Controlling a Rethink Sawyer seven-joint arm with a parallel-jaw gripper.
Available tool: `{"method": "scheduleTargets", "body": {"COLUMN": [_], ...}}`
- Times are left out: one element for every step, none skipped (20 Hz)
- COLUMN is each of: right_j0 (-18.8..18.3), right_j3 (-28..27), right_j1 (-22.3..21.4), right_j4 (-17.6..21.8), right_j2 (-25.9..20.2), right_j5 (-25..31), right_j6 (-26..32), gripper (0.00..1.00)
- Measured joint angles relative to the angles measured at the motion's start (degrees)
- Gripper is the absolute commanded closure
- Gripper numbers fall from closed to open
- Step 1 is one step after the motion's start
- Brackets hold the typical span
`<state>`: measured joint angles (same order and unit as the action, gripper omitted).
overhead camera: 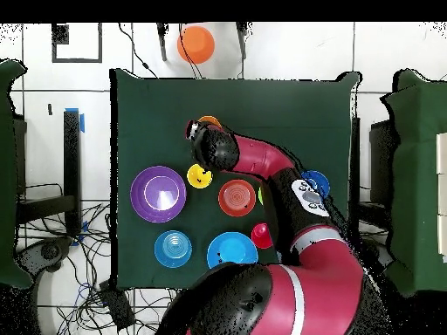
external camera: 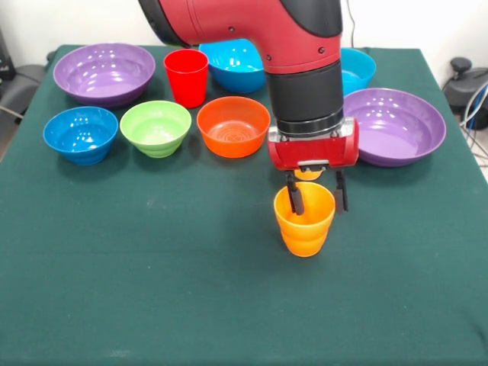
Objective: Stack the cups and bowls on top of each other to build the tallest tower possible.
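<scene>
Orange cup point(external camera: 305, 221), end effector point(external camera: 317, 194) straddling rim

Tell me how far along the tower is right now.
Nothing is stacked yet: the bowls, including the green bowl and orange bowl, and the red cup each sit alone on the table. In hand: the gripper is down at the orange cup, one finger inside its rim and one outside, jaws apparently not closed. The yellow cup waits behind it. All stacking remains.
</scene>
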<state>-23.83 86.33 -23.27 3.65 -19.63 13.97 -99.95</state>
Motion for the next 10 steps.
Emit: {"method": "scheduleTargets", "body": {"right_j0": [0.01, 0.01, 0.06, 0.11, 0.18, 0.24, 0.4, 0.56, 0.87, 1.3], "right_j3": [0.02, 0.05, 0.28, 0.47, 0.77, 1.07, 1.65, 2.22, 3.04, 3.95], "right_j1": [-0.05, -0.1, -0.55, -0.87, -1.3, -1.73, -2.53, -3.31, -4.43, -5.67], "right_j4": [0.0, 0.0, 0.0, 0.0, 0.0, 0.0, 0.0, 0.0, -0.01, 0.0], "right_j2": [-0.01, -0.01, 0.0, 0.0, 0.0, 0.0, 0.01, 0.02, 0.13, 0.34], "right_j5": [0.0, 0.0, 0.0, -0.01, -0.01, 0.0, -0.01, -0.02, -0.13, -0.3], "right_j6": [0.0, 0.0, 0.0, 0.0, 0.0, 0.0, 0.0, 0.0, 0.0, 0.0], "gripper": [0.0, 0.0, 0.0, 0.0, 0.0, 0.0, 0.0, 0.0, 0.0, 0.0]}}
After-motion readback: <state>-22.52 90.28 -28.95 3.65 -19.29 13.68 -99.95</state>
